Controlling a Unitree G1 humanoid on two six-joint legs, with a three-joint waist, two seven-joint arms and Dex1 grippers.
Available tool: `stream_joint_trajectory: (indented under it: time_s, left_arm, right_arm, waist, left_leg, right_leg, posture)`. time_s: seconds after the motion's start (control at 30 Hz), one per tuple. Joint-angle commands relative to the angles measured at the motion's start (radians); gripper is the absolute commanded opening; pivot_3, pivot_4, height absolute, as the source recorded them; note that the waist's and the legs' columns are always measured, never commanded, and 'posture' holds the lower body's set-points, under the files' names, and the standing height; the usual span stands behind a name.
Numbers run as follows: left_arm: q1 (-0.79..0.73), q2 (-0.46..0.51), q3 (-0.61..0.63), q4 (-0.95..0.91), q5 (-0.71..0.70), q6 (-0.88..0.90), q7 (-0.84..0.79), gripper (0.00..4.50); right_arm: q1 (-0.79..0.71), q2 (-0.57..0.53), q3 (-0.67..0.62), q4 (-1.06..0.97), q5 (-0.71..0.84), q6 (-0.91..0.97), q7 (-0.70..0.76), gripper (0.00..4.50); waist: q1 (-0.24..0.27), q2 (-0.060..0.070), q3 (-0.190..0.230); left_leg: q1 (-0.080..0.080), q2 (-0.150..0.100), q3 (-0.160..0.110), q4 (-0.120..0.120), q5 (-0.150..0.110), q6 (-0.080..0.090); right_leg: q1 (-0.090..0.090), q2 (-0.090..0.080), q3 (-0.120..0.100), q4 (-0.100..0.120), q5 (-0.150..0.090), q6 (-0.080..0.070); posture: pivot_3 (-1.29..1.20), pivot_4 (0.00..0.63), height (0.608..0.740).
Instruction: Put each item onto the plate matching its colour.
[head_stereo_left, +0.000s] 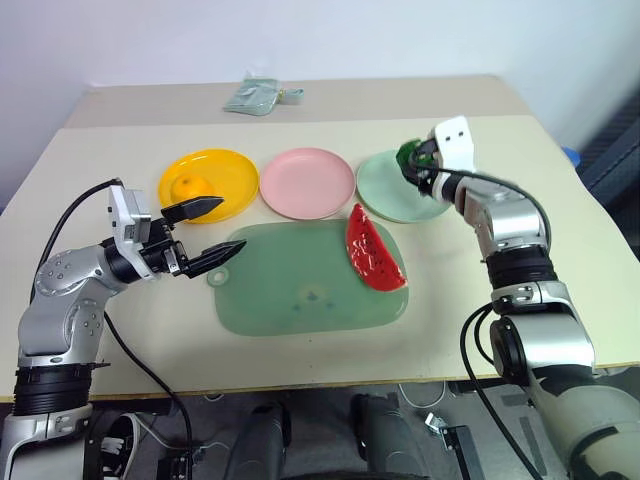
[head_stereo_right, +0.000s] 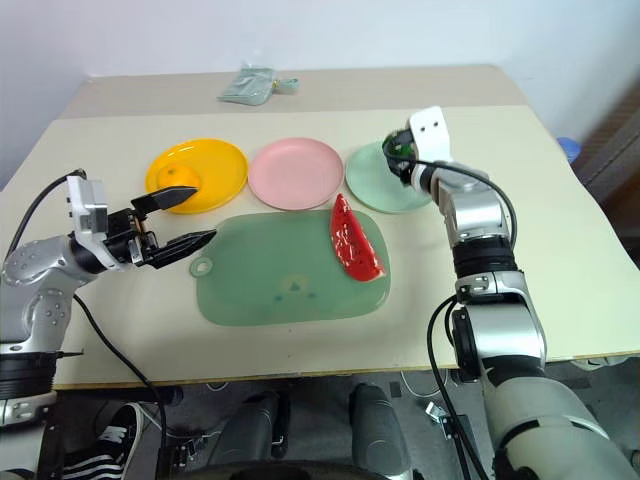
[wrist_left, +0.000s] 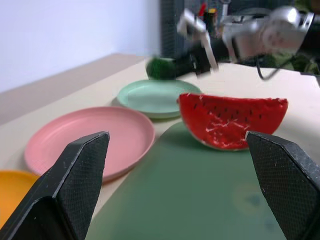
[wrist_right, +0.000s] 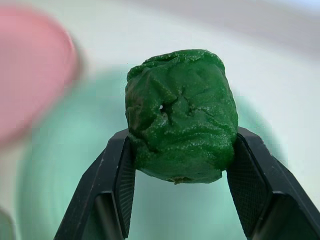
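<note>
My right gripper (head_stereo_left: 412, 157) is shut on the bumpy dark-green ball (wrist_right: 181, 116) and holds it above the mint green plate (head_stereo_left: 385, 190). On the yellow plate (head_stereo_left: 225, 172) lies the round orange fruit (head_stereo_left: 190, 187). The pink plate (head_stereo_left: 307, 182) between them has nothing on it. A red watermelon wedge (head_stereo_left: 373, 250) with black seeds lies on the right part of the translucent green mat (head_stereo_left: 300, 285). At the mat's left edge my left gripper (head_stereo_left: 212, 233) stands open with nothing between its fingers, pointing toward the wedge (wrist_left: 230, 120).
A small grey-green pouch (head_stereo_left: 255, 95) lies at the far edge of the table (head_stereo_left: 560, 230). The three plates stand in a row just behind the mat.
</note>
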Motion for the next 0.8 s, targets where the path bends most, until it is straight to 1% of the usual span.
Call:
stream_joint_trajectory:
  time_s: [0.03,0.1,0.13,0.23,0.3,0.37,0.43,0.53,0.57,0.67,0.73,0.77,0.8]
  left_arm:
    - [-0.007,0.028,0.022,0.000,-0.019,0.006,-0.031,4.50]
    - [-0.007,0.040,0.027,0.011,-0.014,0.004,-0.047,4.50]
    - [-0.009,0.044,0.030,0.017,-0.015,0.003,-0.055,4.50]
    - [-0.012,0.052,0.029,0.043,-0.022,-0.002,-0.089,4.50]
    - [-0.007,0.052,0.024,0.048,-0.029,0.008,-0.111,4.50]
    - [-0.004,0.046,0.022,0.057,-0.021,-0.006,-0.125,4.50]
    - [-0.009,0.041,0.020,0.074,-0.018,-0.008,-0.135,4.50]
    - [-0.023,0.030,0.011,0.119,-0.004,-0.033,-0.158,4.50]
    - [-0.027,0.027,0.008,0.130,0.000,-0.043,-0.165,4.50]
    - [-0.042,0.017,-0.002,0.155,0.006,-0.059,-0.177,4.50]
    - [-0.053,0.011,-0.008,0.176,0.009,-0.067,-0.188,4.50]
    - [-0.057,0.008,-0.011,0.184,0.011,-0.070,-0.191,4.50]
    - [-0.061,0.005,-0.014,0.193,0.015,-0.077,-0.195,4.50]
  right_arm:
    - [-0.025,0.001,-0.020,-0.043,0.013,-0.026,0.002,3.37]
    - [-0.016,-0.015,0.001,-0.049,-0.016,-0.042,-0.003,4.37]
    - [-0.016,-0.011,-0.020,-0.062,0.003,-0.009,-0.013,4.45]
    - [-0.010,-0.008,-0.068,-0.131,0.055,0.075,-0.013,4.45]
    - [-0.005,-0.004,-0.107,-0.212,0.093,0.160,-0.031,4.45]
    - [-0.005,-0.018,-0.103,-0.322,0.084,0.278,-0.066,4.45]
    - [-0.022,-0.012,-0.157,-0.436,0.161,0.463,-0.071,4.45]
    - [-0.049,-0.072,-0.123,-0.611,0.196,0.746,-0.056,4.45]
    - [-0.050,-0.095,-0.102,-0.668,0.214,0.808,-0.037,4.45]
    - [-0.092,-0.088,-0.105,-0.801,0.285,1.052,-0.028,4.45]
    - [-0.113,-0.080,-0.078,-0.843,0.354,1.127,-0.037,4.45]
    - [-0.111,-0.092,-0.048,-0.858,0.396,1.130,-0.038,4.45]
    - [-0.107,-0.078,-0.048,-0.856,0.431,1.130,-0.072,4.45]
  waist:
    - [-0.005,0.000,0.000]
    - [-0.007,0.000,0.000]
    - [-0.007,0.000,0.000]
    - [-0.005,0.000,0.000]
    - [-0.005,0.000,0.000]
    - [-0.003,0.000,0.000]
    - [-0.001,0.000,0.000]
    - [0.009,0.000,0.000]
    - [0.011,0.000,0.000]
    - [0.013,0.000,0.000]
    - [0.013,0.000,0.000]
    - [0.013,0.000,0.000]
    - [0.013,0.000,0.000]
  left_leg:
    - [0.000,0.000,0.000,0.000,0.000,0.000]
    - [0.000,0.000,0.000,0.000,0.000,0.000]
    - [0.000,0.000,0.000,0.000,0.000,0.000]
    - [0.000,0.000,0.000,0.000,0.000,0.000]
    - [0.000,0.000,0.000,0.000,0.000,0.000]
    - [0.000,0.000,-0.001,0.000,0.000,0.000]
    - [0.000,0.000,-0.001,0.000,0.000,0.000]
    - [0.000,0.000,-0.001,0.000,0.000,0.000]
    - [0.000,0.000,-0.001,0.001,0.000,0.000]
    - [0.000,0.000,-0.001,0.001,0.000,0.000]
    - [0.000,0.000,-0.001,0.001,0.000,0.000]
    - [0.000,0.000,-0.001,0.001,0.000,0.000]
    - [0.000,0.000,-0.001,0.001,0.000,0.000]
  right_leg:
    - [0.000,0.000,0.000,0.000,0.000,0.000]
    - [0.000,0.000,0.000,0.000,0.000,0.000]
    - [0.000,0.000,0.000,0.000,0.000,0.000]
    - [0.000,0.000,0.000,0.000,0.000,0.000]
    - [0.000,0.000,0.000,0.000,0.000,0.000]
    - [0.000,0.000,0.000,0.000,0.000,0.000]
    - [0.000,0.000,0.000,0.000,0.000,0.000]
    - [0.000,0.000,0.000,0.000,0.000,0.000]
    - [0.000,0.000,0.000,0.000,0.000,0.000]
    - [0.000,0.000,0.000,0.000,0.000,0.000]
    - [0.000,0.000,0.000,0.000,0.000,0.000]
    - [0.000,0.000,0.000,0.000,0.000,0.000]
    - [0.000,0.000,0.000,0.000,0.000,0.000]
  posture:
    - [0.00,0.150,0.740]
    - [0.00,0.150,0.740]
    - [0.00,0.150,0.740]
    - [0.00,0.150,0.740]
    - [0.00,0.150,0.740]
    - [0.00,0.150,0.740]
    - [0.00,0.150,0.740]
    - [0.00,0.150,0.740]
    - [0.00,0.150,0.740]
    - [0.00,0.150,0.740]
    - [0.00,0.150,0.740]
    - [0.00,0.150,0.740]
    - [0.00,0.150,0.740]
